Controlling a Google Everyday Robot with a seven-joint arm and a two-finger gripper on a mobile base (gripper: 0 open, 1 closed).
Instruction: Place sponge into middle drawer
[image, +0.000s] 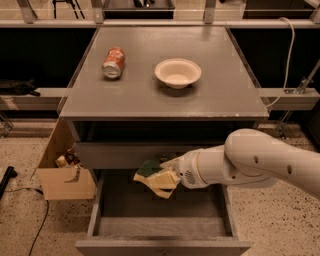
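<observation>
The sponge has a dark green face over pale yellow foam. My gripper is shut on it at the end of the white arm, which reaches in from the right. The sponge hangs tilted, just above the back left part of the middle drawer. That drawer is pulled out wide and I see nothing lying on its grey floor. The sponge sits right below the closed upper drawer front. The fingers are mostly hidden behind the sponge.
A red-orange soda can lies on its side on the cabinet top, with a pale bowl to its right. An open cardboard box stands on the floor to the cabinet's left. A cable hangs at the right.
</observation>
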